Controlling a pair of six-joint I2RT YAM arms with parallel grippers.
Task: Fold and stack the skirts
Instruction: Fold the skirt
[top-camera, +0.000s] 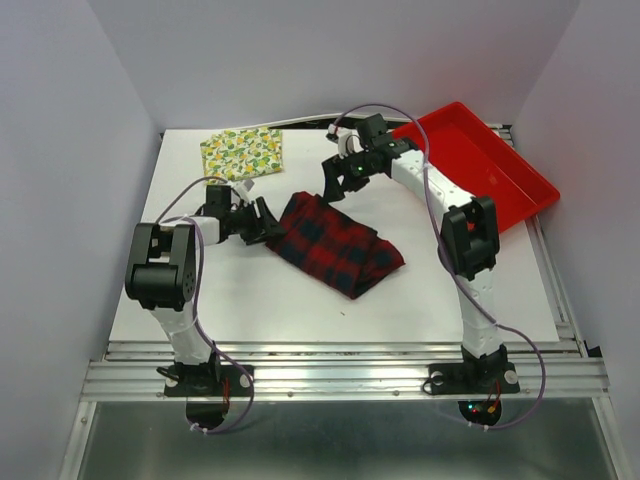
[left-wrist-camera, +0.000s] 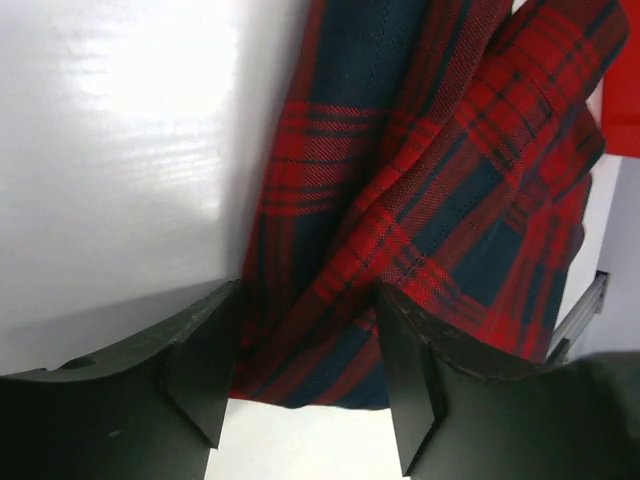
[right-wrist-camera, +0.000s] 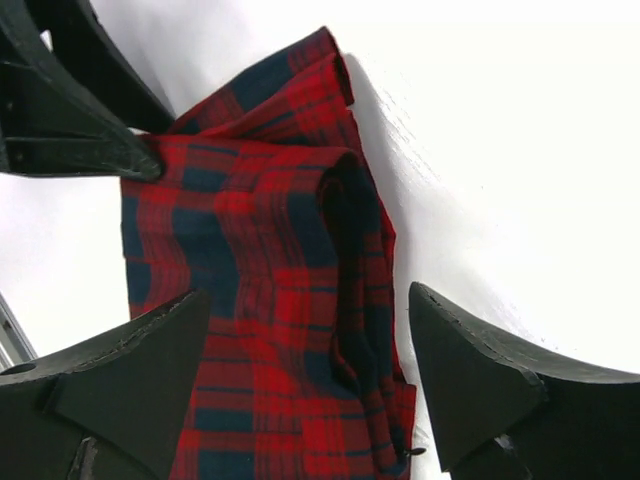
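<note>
The red-and-black plaid skirt (top-camera: 340, 243) lies folded in a thick bundle mid-table. The lemon-print skirt (top-camera: 242, 152) lies folded flat at the back left. My left gripper (top-camera: 272, 224) sits low at the plaid skirt's left end. In the left wrist view, the left gripper (left-wrist-camera: 305, 385) is open, and the plaid cloth's (left-wrist-camera: 420, 170) edge lies between its fingers (left-wrist-camera: 200, 370). My right gripper (top-camera: 333, 190) hovers over the skirt's far corner. In the right wrist view, the right gripper (right-wrist-camera: 305, 350) is open above the plaid folds (right-wrist-camera: 260, 250) and holds nothing.
A rigid red tray (top-camera: 480, 160) stands at the back right, overhanging the table's edge. The white table top (top-camera: 250, 300) ends in a metal rail (top-camera: 340, 375) at the front. Grey walls close in on both sides.
</note>
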